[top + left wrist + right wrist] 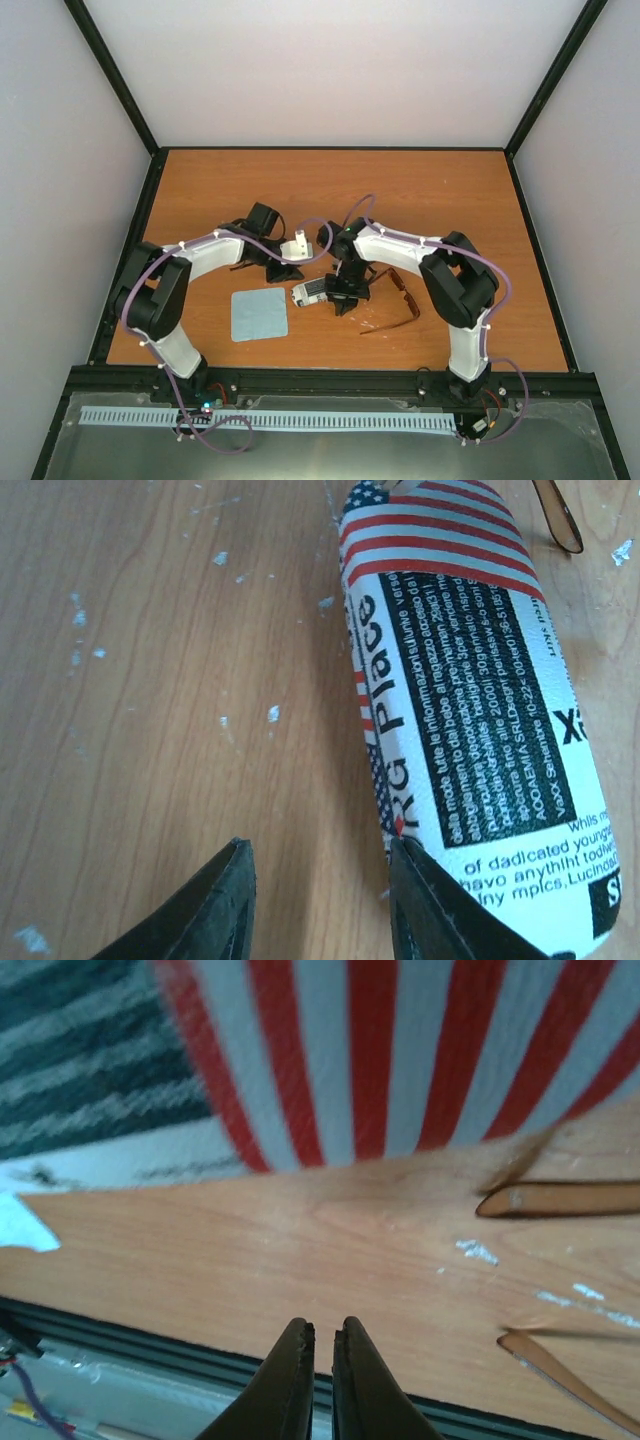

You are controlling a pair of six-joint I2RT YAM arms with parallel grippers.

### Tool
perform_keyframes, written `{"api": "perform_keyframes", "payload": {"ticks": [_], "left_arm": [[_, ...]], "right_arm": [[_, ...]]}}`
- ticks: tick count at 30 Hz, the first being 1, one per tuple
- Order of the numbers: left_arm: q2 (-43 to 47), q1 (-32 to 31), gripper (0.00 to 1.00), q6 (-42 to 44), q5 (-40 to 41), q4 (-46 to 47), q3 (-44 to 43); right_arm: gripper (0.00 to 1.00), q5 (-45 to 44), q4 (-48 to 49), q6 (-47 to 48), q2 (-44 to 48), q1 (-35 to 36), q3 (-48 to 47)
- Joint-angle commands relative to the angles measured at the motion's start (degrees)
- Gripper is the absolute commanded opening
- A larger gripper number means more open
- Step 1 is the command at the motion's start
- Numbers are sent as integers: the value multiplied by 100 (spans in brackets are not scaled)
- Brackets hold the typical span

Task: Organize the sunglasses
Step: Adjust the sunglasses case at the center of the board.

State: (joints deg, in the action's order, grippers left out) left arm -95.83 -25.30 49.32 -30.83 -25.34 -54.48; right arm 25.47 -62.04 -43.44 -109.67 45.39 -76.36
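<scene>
The sunglasses [398,298] lie unfolded on the table, right of centre, with a thin reddish-brown frame. Two temple tips [560,1200] show in the right wrist view and one [560,522] in the left wrist view. The oblong case [312,292] with red-white stripes and printed text lies just left of them. My left gripper [283,268] is open and empty at the case's far-left side; its right fingertip [410,865] touches the case's edge [470,700]. My right gripper [345,298] hangs above the case's striped end [400,1050], its jaws [323,1325] almost together with nothing between them.
A light blue square cloth [258,314] lies flat left of the case; its corner [20,1225] shows in the right wrist view. The table's black front rail [330,375] runs just in front of the cloth and sunglasses. Small white flecks dot the wood.
</scene>
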Motion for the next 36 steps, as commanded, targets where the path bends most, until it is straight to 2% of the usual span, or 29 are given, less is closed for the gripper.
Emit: {"api": "perform_keyframes", "payload": {"ticks": [1, 9, 18, 20, 22, 24, 26, 29, 32, 36], "left_arm": [[-171, -263, 39, -338, 35, 172, 55], [-82, -487, 38, -533, -168, 75, 305], [-103, -493, 39, -869, -903, -33, 137], [-110, -493, 39, -1001, -920, 4, 89], [-74, -493, 43, -1133, -718, 83, 67], [-5, -476, 48, -1211, -429, 145, 60], [147, -361, 59, -1304, -283, 195, 63], [583, 73, 70, -1655, -331, 314, 115], [1112, 692, 72, -2166, -287, 542, 160], [1653, 1272, 73, -2470, 216, 850, 302]], "right_arm": [[6, -192, 93, 162, -398, 14, -244], [7, -438, 75, 281, -982, -84, -931], [9, -943, 117, 418, -996, -480, -1109], [9, -978, 81, 494, -982, -593, -1152], [10, -1160, -121, 570, -903, -683, -1261], [15, -1365, -311, 667, -705, -742, -1357], [22, -1558, -547, 745, -488, -783, -1483], [44, -1521, -866, 774, -261, -794, -1768], [53, -1193, -1023, 581, -224, -762, -1979], [63, -994, -1321, 307, -512, -570, -2416]]}}
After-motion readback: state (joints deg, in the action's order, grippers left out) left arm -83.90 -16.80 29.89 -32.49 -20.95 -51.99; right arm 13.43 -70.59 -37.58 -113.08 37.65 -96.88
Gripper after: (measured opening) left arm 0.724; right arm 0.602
